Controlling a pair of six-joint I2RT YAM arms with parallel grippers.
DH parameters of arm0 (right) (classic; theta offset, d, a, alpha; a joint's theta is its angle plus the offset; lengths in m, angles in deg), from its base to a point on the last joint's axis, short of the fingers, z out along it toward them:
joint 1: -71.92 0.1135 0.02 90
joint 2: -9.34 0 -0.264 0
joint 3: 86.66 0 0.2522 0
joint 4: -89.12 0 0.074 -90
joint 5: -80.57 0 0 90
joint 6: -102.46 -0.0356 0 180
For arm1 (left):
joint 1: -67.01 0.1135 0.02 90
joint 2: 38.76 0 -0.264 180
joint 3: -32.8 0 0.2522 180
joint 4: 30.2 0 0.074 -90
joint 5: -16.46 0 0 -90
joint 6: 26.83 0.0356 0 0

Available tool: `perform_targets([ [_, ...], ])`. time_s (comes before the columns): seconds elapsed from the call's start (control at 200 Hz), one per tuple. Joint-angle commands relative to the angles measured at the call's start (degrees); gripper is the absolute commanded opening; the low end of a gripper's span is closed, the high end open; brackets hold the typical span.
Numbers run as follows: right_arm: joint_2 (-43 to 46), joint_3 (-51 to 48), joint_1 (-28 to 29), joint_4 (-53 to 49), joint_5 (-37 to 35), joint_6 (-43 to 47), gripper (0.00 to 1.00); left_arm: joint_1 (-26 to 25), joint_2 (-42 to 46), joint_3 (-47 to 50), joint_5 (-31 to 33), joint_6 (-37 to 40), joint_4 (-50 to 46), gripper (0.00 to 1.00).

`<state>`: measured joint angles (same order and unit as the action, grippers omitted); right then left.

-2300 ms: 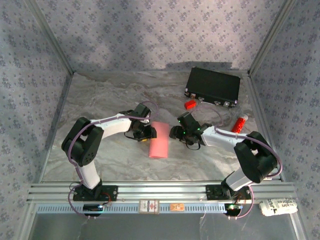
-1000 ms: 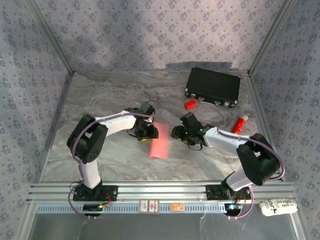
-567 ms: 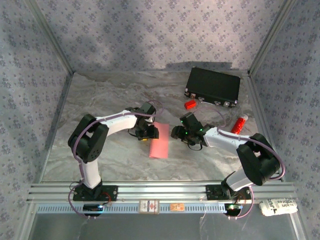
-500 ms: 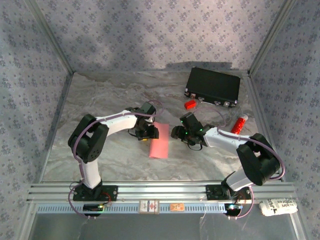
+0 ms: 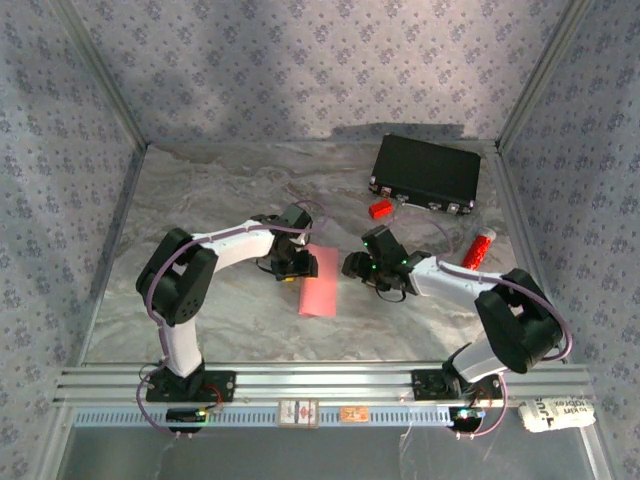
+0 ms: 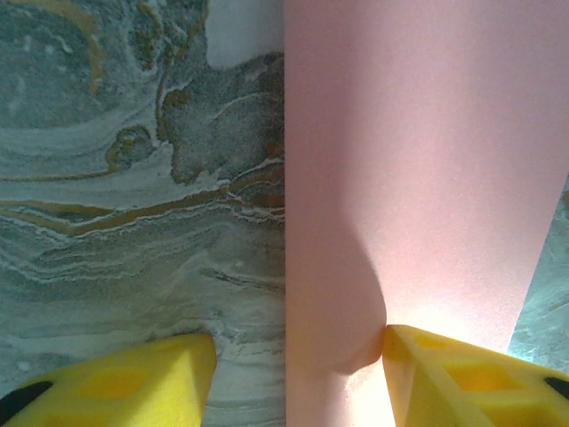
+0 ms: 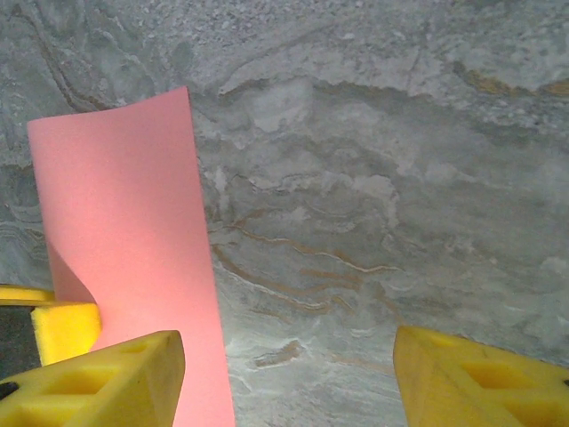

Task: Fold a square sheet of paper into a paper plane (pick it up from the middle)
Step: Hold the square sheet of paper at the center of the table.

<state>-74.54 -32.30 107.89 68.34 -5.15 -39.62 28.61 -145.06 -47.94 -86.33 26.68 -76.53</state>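
L fingers (image 6: 116,382) straddle pink sheet (image 6: 409,178), its near end cut off.

The square sheet of paper (image 5: 319,283) rests on the table (image 5: 200,200), with the left gripper (image 5: 299,271) at its far-left edge and the right gripper (image 5: 352,265) apart to its right. Behind and right of the sheet sit the block (image 5: 379,209), then the case (image 5: 426,170); the tube (image 5: 479,246) lies farther right.

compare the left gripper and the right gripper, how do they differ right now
The left gripper has the salmon-pink paper sheet between its jaws, one jaw denting it; the right gripper has mostly bare grey marbled table between its jaws, the sheet beside one. In the top view the left gripper is at the sheet's left edge, the right gripper off its right edge. Both have yellow jaws, standing open.
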Motion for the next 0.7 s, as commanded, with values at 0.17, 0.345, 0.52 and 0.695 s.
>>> perform_targets([
  [0.17,2.04,-1.58,-1.12,-0.12,-0.3,-1.07,0.66,-0.81,-4.0,0.56,0.94,-0.12,5.22,0.56],
  [0.345,1.7,-1.64,-1.07,1.08,0.77,-0.93,0.66,-0.83,-4.34,0.62,0.59,-0.17,5.46,0.56],
  [0.52,0.93,-1.28,-0.91,3.12,2.99,-0.11,0.64,-0.84,-4.44,0.73,0.62,-0.03,5.44,0.56],
  [0.695,-0.26,-0.93,-0.37,6.01,5.45,0.13,0.55,-0.93,-4.6,0.65,0.32,0.52,5.66,0.56],
])
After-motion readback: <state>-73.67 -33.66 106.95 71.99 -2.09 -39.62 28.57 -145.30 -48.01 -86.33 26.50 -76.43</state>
